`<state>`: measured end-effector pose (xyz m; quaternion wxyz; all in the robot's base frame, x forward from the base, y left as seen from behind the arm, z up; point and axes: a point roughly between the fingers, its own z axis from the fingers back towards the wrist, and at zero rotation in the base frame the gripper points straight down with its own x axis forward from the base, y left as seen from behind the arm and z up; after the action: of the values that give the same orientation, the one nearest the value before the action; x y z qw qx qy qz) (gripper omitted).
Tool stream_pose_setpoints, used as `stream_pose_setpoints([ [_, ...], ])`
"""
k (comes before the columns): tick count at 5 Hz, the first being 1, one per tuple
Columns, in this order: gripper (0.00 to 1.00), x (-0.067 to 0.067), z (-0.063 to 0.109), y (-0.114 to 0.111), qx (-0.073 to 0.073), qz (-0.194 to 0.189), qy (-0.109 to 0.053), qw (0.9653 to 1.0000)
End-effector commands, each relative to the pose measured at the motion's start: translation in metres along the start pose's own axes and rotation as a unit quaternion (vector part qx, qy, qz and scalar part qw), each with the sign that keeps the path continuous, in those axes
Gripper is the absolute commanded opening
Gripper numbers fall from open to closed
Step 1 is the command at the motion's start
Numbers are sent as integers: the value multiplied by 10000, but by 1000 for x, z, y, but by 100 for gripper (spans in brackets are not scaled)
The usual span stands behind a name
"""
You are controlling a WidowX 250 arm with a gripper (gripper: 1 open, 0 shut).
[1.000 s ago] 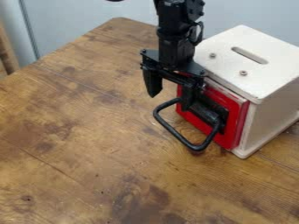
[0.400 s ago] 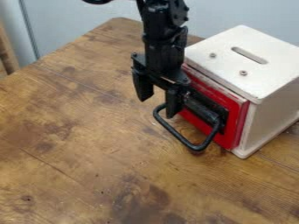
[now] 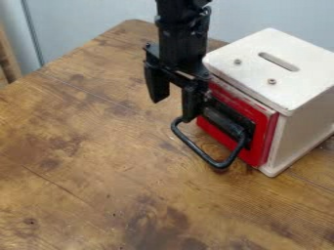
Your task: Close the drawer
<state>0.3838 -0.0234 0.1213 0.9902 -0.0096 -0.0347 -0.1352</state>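
A black gripper (image 3: 174, 97) hangs from a dark arm (image 3: 181, 24) that comes down from the top edge, pointing straight down at the table (image 3: 92, 146); its two fingers (image 3: 156, 86) stand spread wide apart with nothing between them, one toward the left and one nearer the box; the gripper sits just left of the box's red face, above the near end of the handle, and whether it touches the handle cannot be told; the drawer (image 3: 255, 125) is in the lower front of a white box (image 3: 280, 88) on the right side of the table, its red front with a black panel looking flush or nearly flush with the box face; the black looped handle (image 3: 205, 146) juts out from the front toward the lower left, low over the wood; the box top carries a narrow slot (image 3: 279, 62) and two small bolt heads; the table is worn brown wood with dark stains.
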Motion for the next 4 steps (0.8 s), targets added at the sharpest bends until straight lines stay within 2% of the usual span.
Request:
stream_pose_setpoints([
  [1, 100, 2, 48, 4, 223, 35, -679, 9974],
  [2, 100, -1, 54, 6, 152, 38, -601, 9981],
  [3, 100, -4, 56, 8, 153, 52, -632, 9979],
  [4, 100, -4, 64, 18, 189, 262, -648, 9974],
])
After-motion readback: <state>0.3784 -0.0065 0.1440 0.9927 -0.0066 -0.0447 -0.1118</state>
